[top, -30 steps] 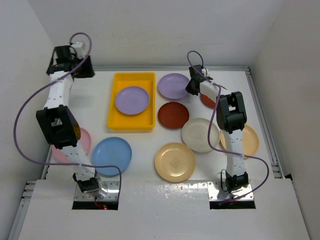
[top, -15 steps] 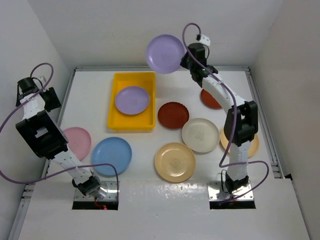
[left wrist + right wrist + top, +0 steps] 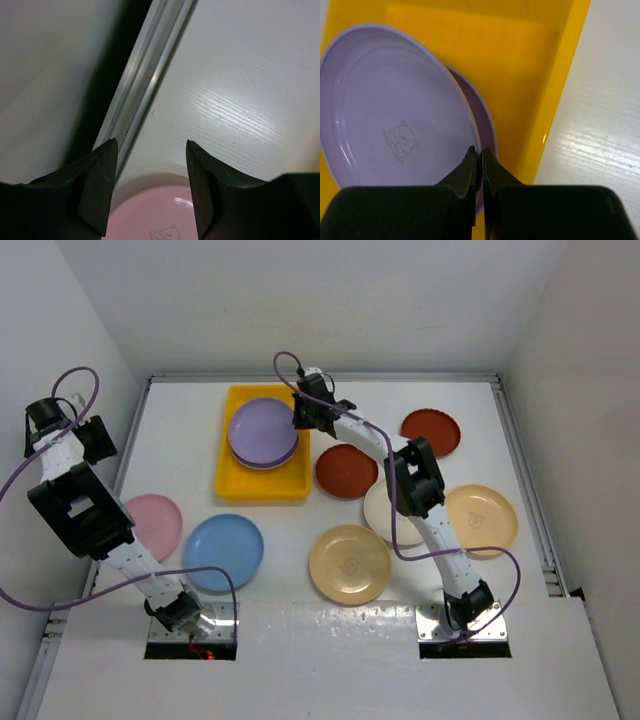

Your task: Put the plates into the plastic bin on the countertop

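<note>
The right gripper (image 3: 480, 156), clenched on the rim of a lilac plate (image 3: 395, 115), holds it tilted over the second lilac plate (image 3: 485, 125), apparently not yet resting, inside the yellow bin (image 3: 555, 85); the left gripper (image 3: 150, 145) gapes empty.

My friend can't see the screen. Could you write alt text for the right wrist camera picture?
The right hand pinches the rim of a lilac plate, holding it over a second lilac plate that lies in the yellow bin. White countertop shows on the right.
</note>
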### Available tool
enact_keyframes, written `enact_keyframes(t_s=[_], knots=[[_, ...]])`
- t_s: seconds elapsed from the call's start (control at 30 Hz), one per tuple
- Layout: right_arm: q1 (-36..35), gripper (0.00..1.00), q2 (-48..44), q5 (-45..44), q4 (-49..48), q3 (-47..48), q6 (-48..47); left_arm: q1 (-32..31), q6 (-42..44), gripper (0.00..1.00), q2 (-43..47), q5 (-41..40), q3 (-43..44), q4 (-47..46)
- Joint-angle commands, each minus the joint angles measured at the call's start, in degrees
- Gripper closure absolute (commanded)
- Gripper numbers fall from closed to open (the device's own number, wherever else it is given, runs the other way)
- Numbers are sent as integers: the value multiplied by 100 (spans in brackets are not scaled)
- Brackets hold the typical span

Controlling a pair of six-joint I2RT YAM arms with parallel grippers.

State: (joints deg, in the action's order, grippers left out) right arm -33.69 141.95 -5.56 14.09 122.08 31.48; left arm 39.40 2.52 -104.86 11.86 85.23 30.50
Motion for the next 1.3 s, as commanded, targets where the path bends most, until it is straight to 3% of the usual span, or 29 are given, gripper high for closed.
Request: enact_keyframes(t_s=[0.0, 0.23, 0.47, 0.5, 0.53, 0.7, 0.9, 1.07, 1.27], knots=[[30, 100, -115, 196, -222, 325, 86, 94, 55, 41, 62, 159, 99, -115], [21, 99, 140, 213, -222, 369, 103, 147, 55, 41, -43, 220, -6, -115], [-50, 76, 184, 196, -257, 229, -46, 200, 116, 41, -43, 221, -7, -115], [-50, 65, 140, 213, -310, 167, -63, 200, 117, 41, -43, 221, -59, -115], [-50, 62, 131, 205, -380, 89, -107, 200, 178, 41, -43, 221, -59, -115], [-120, 59, -9, 205, -424, 52, -379, 200, 713, 41, -43, 379, -59, 384], [-120, 55, -272, 205, -424, 17, -468, 200, 1988, 39, -166, 125, -348, 1254], [-120, 48, -905, 266, -714, -359, -625, 533, 2129, 39, -439, -525, -472, 1511], [-41, 42, -1687, 512, -759, -773, -942, 692, 2357, 44, -676, -579, -823, 1511]])
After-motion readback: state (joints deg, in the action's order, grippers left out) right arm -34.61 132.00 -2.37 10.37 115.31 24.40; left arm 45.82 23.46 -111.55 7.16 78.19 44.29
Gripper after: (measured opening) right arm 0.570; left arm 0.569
